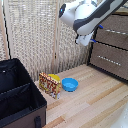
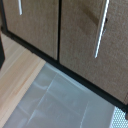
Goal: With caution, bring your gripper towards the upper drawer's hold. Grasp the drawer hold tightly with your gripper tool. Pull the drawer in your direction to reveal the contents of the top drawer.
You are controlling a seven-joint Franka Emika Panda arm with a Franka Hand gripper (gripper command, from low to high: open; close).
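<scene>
Black fabric case point(image 1: 19, 95) fills the lower left of the exterior view. At upper right, the white arm's blue-fingered end effector point(image 1: 98, 33) is seen beside the dark brown wooden top drawer point(image 1: 116, 35) and its thin silvery bar handle point(image 1: 118, 31); its fingers are parted.

1. Two dark brown drawer fronts — the top drawer point(image 1: 113, 32) and the lower drawer point(image 1: 109, 60).
2. Two pale bar handles (one per drawer) — the drawer hold point(image 1: 115, 31), the lower handle point(image 1: 107, 58).
3. One blue bowl point(image 1: 69, 84).
4. One printed box point(image 1: 50, 85).
5. One black fabric case point(image 1: 19, 97).
</scene>
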